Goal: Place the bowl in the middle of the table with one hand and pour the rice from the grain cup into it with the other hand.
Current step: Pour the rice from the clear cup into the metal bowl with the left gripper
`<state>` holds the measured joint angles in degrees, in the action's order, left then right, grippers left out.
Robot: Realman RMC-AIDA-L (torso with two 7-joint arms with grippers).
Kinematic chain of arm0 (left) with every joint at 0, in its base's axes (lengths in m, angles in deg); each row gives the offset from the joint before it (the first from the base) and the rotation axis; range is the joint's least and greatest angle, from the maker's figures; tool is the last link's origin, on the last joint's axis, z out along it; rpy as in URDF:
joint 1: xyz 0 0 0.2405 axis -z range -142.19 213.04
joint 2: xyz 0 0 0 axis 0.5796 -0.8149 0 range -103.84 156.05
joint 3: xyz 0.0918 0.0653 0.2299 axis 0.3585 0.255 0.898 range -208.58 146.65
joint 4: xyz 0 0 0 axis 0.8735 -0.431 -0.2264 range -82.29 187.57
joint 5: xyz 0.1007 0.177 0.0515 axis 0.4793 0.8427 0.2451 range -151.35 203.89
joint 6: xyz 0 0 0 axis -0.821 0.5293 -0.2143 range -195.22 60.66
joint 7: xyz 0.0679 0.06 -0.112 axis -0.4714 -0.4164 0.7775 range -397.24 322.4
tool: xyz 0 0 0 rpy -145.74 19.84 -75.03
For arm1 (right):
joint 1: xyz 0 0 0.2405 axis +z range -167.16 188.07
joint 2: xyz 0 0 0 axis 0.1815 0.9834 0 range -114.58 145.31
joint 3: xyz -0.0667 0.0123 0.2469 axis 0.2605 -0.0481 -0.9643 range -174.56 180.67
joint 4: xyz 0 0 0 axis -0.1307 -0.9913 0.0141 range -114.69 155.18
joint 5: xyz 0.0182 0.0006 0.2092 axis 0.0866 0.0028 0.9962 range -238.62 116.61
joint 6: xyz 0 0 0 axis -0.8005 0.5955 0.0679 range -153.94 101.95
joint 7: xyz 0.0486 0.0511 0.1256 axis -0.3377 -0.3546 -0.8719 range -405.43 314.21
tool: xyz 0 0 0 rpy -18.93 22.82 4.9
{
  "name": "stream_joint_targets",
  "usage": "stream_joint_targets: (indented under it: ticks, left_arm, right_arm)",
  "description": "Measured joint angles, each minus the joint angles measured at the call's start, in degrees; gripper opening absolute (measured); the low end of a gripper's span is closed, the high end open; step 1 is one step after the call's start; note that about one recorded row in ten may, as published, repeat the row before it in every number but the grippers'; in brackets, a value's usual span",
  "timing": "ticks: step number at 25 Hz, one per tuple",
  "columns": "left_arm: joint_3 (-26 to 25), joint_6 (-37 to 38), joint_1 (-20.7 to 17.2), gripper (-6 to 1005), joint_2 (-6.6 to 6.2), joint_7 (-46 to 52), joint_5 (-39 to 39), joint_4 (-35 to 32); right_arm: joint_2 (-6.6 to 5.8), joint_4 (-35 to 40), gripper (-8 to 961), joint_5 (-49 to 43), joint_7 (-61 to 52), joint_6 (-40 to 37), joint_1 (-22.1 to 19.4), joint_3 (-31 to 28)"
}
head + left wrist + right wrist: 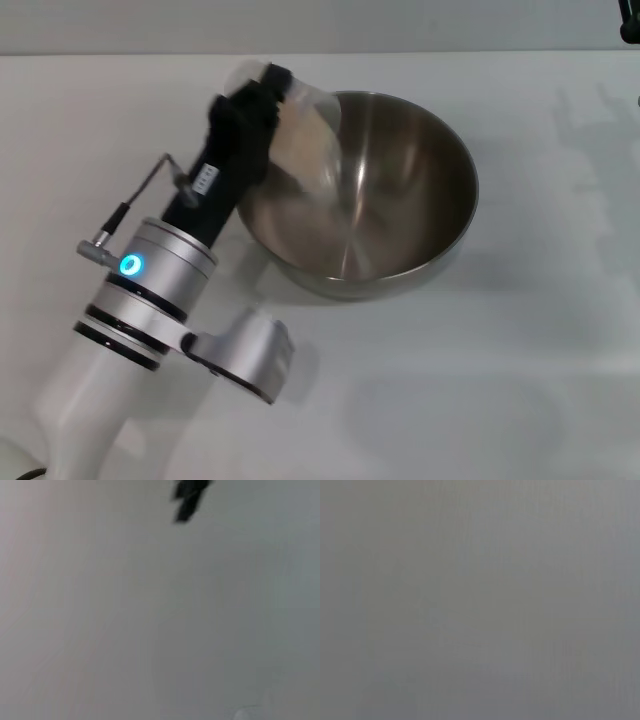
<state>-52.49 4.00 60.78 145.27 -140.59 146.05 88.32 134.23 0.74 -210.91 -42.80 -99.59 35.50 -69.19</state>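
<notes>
Pouring is the step in hand. On the table [520,380] the bowl [400,180] stands near the centre. The left gripper [262,92] pinches the grain cup [305,135], tilted over the rim at ten o'clock; rice [300,140] is inside the cup. Next move, I judge: tilt further, mouth kept inside the rim. The right gripper is not seen.

The white table [520,380] carries the steel bowl [400,200]
</notes>
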Motion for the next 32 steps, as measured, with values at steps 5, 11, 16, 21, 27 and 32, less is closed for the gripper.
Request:
stream_joint_targets:
  ticks: [5,11,16,21,27,32]
  left_arm:
    - [1.5,-2.2,0.2,28,0.01,-11.1,1.1,0.0]
    - [2.0,-2.5,0.3,30,0.01,-19.2,2.5,-0.3]
    - [2.1,-2.3,0.2,32,0.01,-25.4,4.8,-0.6]
    - [2.0,-2.0,-0.3,34,0.01,-28.9,6.5,-0.7]
    - [1.8,-2.4,-0.6,36,0.01,-28.6,6.5,-0.7]
    - [-0.1,-2.3,-0.8,37,0.0,-28.1,6.5,-0.6]
  right_arm:
    - [-0.03,0.0,528,-0.3,-0.1,-0.1,0.0,0.0]
    - [-0.04,0.0,527,-0.4,-0.1,-0.2,0.1,0.0]
    - [-0.04,0.0,527,-0.4,-0.1,-0.8,0.1,0.1]
    - [-0.04,0.0,528,-0.4,-0.1,-0.9,0.1,0.1]
    - [-0.04,0.0,528,-0.4,-0.1,-1.2,0.1,0.1]
    - [-0.04,0.1,527,-0.4,-0.1,-1.6,0.1,0.1]
